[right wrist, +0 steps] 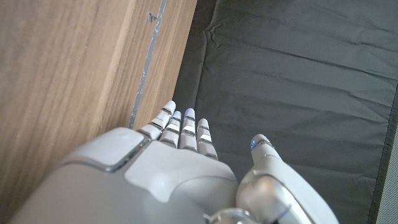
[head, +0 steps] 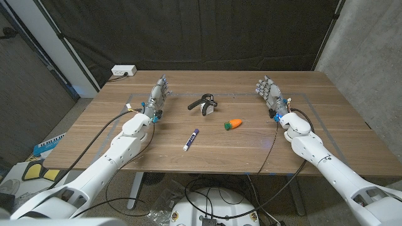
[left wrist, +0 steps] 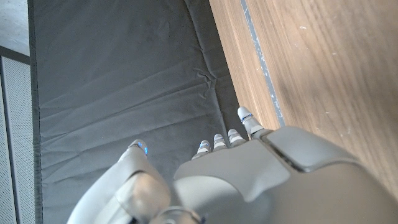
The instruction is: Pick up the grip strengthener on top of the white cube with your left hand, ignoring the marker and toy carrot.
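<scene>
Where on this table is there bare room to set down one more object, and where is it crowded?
Bare wood lies along the near edge, below the marker, and along the far edge behind the grip strengthener on its white cube. The middle is crowded: cube, toy carrot and marker cluster between the left hand and right hand.

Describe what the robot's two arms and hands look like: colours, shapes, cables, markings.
Both arms are smooth, rounded shells in white and light grey. A black cable runs along each one toward the wrist. The left hand and the right hand are grey with slim segmented fingers; in the wrist views the fingertips are pale with small blue marks.
</scene>
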Controlling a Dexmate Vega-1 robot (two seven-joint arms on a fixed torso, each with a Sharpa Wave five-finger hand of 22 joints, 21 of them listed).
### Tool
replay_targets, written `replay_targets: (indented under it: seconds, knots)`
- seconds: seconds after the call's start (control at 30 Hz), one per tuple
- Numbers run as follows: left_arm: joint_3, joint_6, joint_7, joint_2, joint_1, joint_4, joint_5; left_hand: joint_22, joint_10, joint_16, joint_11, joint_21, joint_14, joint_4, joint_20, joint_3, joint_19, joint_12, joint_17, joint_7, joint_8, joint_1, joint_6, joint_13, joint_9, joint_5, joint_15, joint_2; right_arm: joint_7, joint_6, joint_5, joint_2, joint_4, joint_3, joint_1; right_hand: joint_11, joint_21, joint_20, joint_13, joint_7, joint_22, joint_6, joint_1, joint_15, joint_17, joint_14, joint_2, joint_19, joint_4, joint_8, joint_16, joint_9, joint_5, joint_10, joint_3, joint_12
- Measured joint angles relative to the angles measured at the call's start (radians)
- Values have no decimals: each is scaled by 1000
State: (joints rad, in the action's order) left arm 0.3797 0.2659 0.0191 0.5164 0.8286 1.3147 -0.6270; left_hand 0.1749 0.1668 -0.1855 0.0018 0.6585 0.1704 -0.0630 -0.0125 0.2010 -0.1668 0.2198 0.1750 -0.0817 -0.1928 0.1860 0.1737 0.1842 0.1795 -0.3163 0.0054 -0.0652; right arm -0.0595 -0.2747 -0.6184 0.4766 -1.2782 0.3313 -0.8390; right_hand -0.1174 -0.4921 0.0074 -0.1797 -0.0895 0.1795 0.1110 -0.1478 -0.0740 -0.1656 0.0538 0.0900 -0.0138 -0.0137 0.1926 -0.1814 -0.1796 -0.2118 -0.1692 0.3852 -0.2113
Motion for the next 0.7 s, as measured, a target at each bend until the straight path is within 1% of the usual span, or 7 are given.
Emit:
replay_targets:
  seconds: [0.17, 0.2, 0.3, 0.37, 0.43, 0.5, 0.7]
  knots:
    - [6, -24, -9, 4, -8, 9, 20, 0, 3, 0, 3, -9, 0, 10, -4, 9, -4, 0, 0, 0, 0, 21, 0, 0, 5, 0, 0, 13, -22, 13, 29, -30, 13, -35, 0, 0, 0, 0, 0, 0, 0, 0, -4, 0, 0, 0, 4, 0, -4, 0, 0, 0, 0, 0, 4, 0]
    - [7, -29, -11, 6, -8, 11, 24, 0, 3, 0, 3, -12, 2, 17, -12, 7, -7, 0, 0, 0, 0, 33, 0, 0, 5, 1, 3, 22, -25, 15, 33, -34, 15, -40, 0, 0, 0, 0, 0, 0, 0, 0, -8, 0, 0, 0, -1, 0, -4, 0, 0, 0, 0, 0, 4, 0]
    - [13, -54, -31, 15, -11, 32, 47, 5, 3, -8, 3, -19, 1, 41, -57, 1, -5, 0, 4, 0, 0, 64, 0, 4, 5, 14, 31, 40, -39, 22, 51, -53, 23, -61, 0, 0, 0, 0, 0, 0, 0, 0, -13, -5, 0, 5, 2, 0, -4, 0, 0, 0, 0, 0, 4, 0]
    - [20, -70, -43, 25, -13, 53, 61, 5, 7, -8, 9, -20, 1, 50, -74, 0, -5, 0, 5, 0, 0, 69, 0, 5, 5, 15, 34, 46, -50, 27, 66, -61, 27, -69, 0, 0, 0, 0, 0, 0, 0, 0, -13, -5, 0, 6, 2, 0, -4, 0, 0, 0, 0, 0, 4, 0]
    - [27, -110, -70, 37, -16, 78, 95, 5, 5, -8, 13, -20, 2, 57, -78, -5, -6, 0, 5, 0, 0, 80, 0, 5, 5, 20, 45, 56, -61, 32, 80, -80, 38, -90, 3, 0, 0, 0, 0, 0, 0, 0, -13, -5, 0, 6, 2, 0, -8, 0, 0, 0, 0, 0, 8, 0]
    - [31, -132, -82, 44, -19, 92, 114, 5, 5, -8, 27, -20, 2, 66, -90, -6, -3, 3, 5, 0, 0, 92, 0, 5, 9, 21, 48, 68, -69, 34, 89, -91, 45, -101, 5, -4, 0, 0, 0, 0, 0, 0, -13, -5, 0, 6, 2, 0, -8, 0, 0, 0, 0, -4, 8, 0]
    - [47, -188, -101, 66, -32, 130, 173, 5, 7, -8, 40, -28, 0, 89, -101, -14, -4, 8, 9, 26, 0, 120, -3, 9, 9, 28, 65, 96, -89, 37, 112, -119, 66, -129, 12, -5, 0, 0, 0, 1, 0, 9, -21, -5, 0, 6, 3, 0, -8, 0, 0, 0, 0, -5, 8, 0]
